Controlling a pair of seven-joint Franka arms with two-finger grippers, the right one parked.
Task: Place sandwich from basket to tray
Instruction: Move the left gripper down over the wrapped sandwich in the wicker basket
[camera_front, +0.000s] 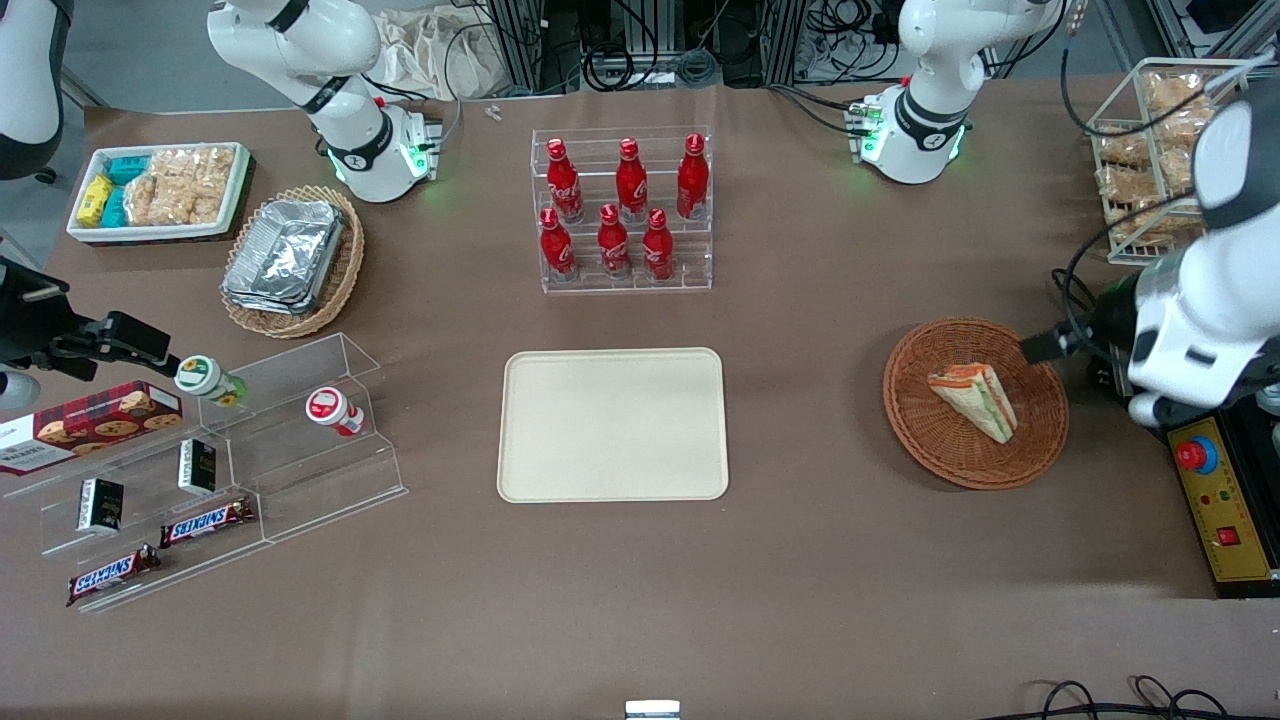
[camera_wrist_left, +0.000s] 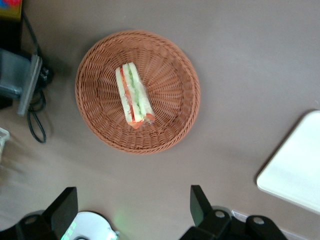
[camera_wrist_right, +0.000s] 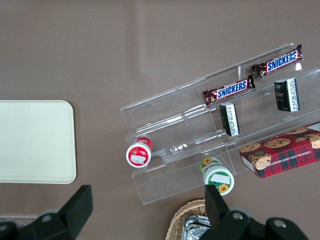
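The sandwich (camera_front: 974, 400) is a wrapped triangular wedge with orange, red and green filling. It lies in the round reddish-brown wicker basket (camera_front: 920, 430) toward the working arm's end of the table. The cream tray (camera_front: 612, 424) lies bare at the table's middle, nearer the parked arm than the basket is. My left gripper (camera_front: 1042, 347) hangs well above the table by the basket's rim, on the side away from the tray. It is open and holds nothing. The left wrist view shows the sandwich (camera_wrist_left: 133, 95) in the basket (camera_wrist_left: 95, 115), the tray's corner (camera_wrist_left: 295, 170) and my spread gripper (camera_wrist_left: 131, 207).
A clear rack of red cola bottles (camera_front: 625, 210) stands farther from the camera than the tray. A control box with a red button (camera_front: 1225, 500) and a wire rack of snack bags (camera_front: 1150, 150) flank the working arm. A tan basket of foil containers (camera_front: 292, 258) and a clear snack shelf (camera_front: 220, 460) lie toward the parked arm's end.
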